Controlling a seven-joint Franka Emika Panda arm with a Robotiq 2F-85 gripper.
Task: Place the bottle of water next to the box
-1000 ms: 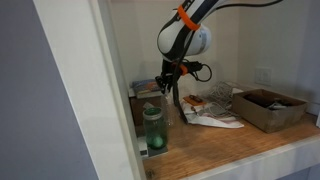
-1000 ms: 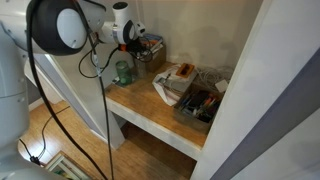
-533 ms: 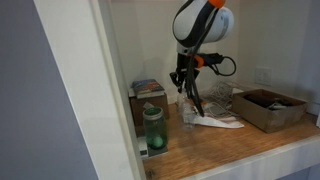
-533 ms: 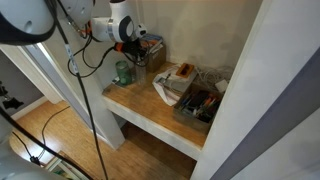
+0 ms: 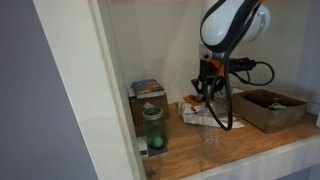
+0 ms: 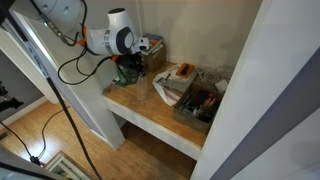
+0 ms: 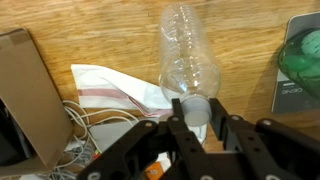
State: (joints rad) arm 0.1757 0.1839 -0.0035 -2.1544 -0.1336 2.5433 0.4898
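Note:
My gripper (image 7: 192, 102) is shut on the white cap of the bottle of water (image 7: 187, 50), a slim clear plastic bottle that hangs upright under the fingers. In an exterior view the gripper (image 5: 209, 98) holds the bottle (image 5: 210, 135) at or just above the wooden shelf, between the green jar and the box. The box (image 5: 270, 114) is a low brown cardboard tray at the shelf's far end, with a gap between it and the bottle. It also shows at the wrist view's edge (image 7: 25, 90) and in an exterior view (image 6: 190, 113).
A green-tinted jar (image 5: 152, 128) stands near the shelf's front corner by the white frame, also in the wrist view (image 7: 300, 55). A printed carton (image 5: 148, 90) stands behind it. White cloth and cables (image 7: 105, 88) lie between bottle and box. The shelf wall is close behind.
My arm has moved along the shelf from beside the green jar toward the box, carrying the bottle with it.

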